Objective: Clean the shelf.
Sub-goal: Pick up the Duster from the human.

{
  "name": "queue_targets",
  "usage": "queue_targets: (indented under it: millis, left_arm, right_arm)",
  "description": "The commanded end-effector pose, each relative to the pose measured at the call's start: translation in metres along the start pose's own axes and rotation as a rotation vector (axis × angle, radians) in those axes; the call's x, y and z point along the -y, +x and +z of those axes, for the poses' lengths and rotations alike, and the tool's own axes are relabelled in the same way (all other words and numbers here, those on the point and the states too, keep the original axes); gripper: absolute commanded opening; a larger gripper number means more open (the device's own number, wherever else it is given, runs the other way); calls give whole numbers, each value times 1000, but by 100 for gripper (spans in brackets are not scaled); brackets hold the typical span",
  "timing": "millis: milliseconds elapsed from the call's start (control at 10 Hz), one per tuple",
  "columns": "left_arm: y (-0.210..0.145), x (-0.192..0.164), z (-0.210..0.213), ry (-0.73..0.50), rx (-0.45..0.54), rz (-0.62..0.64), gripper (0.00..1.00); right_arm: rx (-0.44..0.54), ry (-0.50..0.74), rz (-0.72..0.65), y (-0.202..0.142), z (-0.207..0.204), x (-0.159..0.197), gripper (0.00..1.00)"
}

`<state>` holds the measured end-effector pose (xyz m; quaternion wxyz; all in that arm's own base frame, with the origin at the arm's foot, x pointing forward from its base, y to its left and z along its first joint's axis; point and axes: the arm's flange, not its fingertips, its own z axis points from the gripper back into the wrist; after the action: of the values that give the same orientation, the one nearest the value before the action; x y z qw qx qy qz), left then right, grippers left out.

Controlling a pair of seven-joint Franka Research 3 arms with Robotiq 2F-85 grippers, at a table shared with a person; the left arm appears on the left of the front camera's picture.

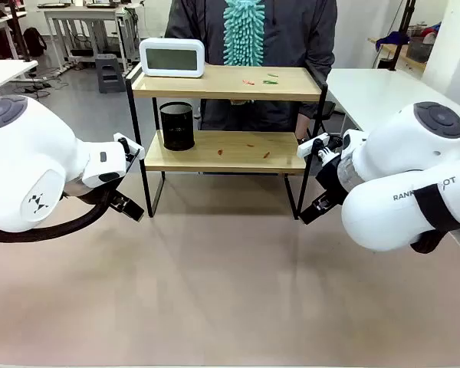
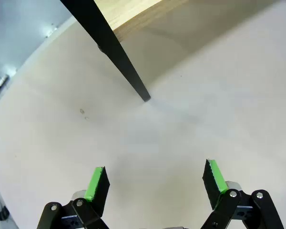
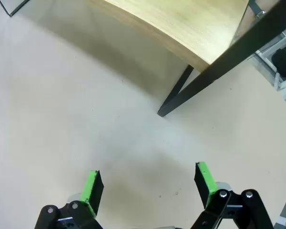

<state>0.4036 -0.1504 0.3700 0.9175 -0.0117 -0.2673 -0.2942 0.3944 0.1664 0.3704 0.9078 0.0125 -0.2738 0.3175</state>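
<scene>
Barely started, by look of it. Shelf [image 1: 215, 83] at far side of bench [image 1: 215, 291], scraps [image 1: 270, 80] on top board, more on lower. Clock [image 1: 172, 57], cup [image 1: 177, 126] on boards. Duster [image 1: 243, 31] with person. Left jaws, right jaws wide open, empty, low beside front legs.

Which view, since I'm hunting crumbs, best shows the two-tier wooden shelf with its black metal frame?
Front view: the whole shelf shows, small coloured scraps on both boards. Left wrist view catches one black leg and a board corner; right wrist view, a corner and legs.
</scene>
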Motion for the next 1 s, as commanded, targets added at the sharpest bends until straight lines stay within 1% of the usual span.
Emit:
queue_targets:
  millis: [0,700,800,900]
  left_arm:
    - [0,0,0,0,0,0,100]
    - [0,0,0,0,0,1,100]
    - [-2,3,26,-302,80,-81,100]
    - [-5,-5,61,-482,108,-101,100]
  right_arm:
    - [0,0,0,0,0,0,100]
    - [0,0,1,0,0,0,100]
    - [-50,161,37,4,25,9,100]
    - [-43,335,-121,8,61,26,100]
